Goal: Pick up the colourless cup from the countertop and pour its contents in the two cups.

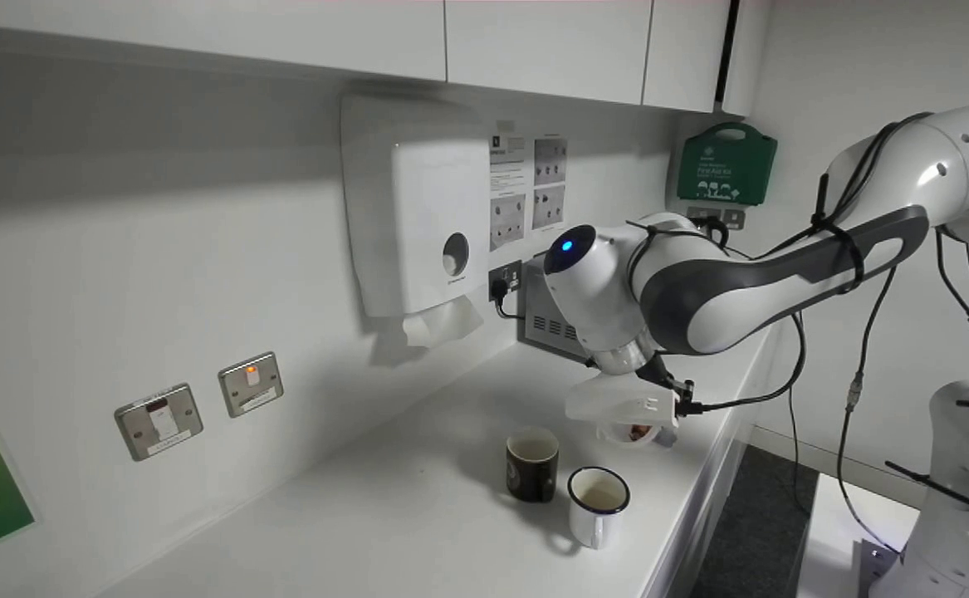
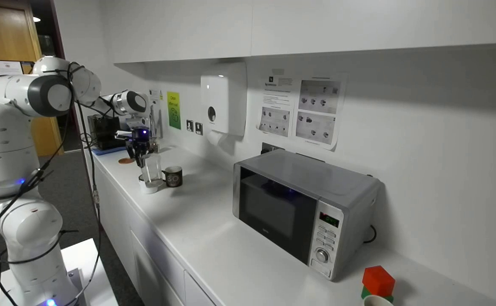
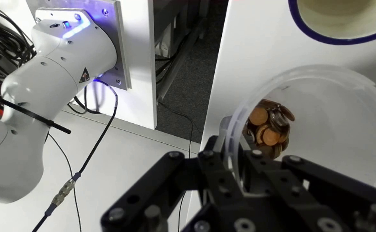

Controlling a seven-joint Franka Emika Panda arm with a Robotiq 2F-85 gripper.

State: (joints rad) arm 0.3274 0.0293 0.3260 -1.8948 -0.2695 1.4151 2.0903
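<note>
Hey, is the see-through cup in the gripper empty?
No, the wrist view shows a heap of coins lying inside the colourless cup.

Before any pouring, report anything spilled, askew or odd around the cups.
Only the clear cup looks odd: it holds coins, not a drink, heaped near the wall the gripper pinches. The dark mug and white mug stand upright; no spill shows.
</note>
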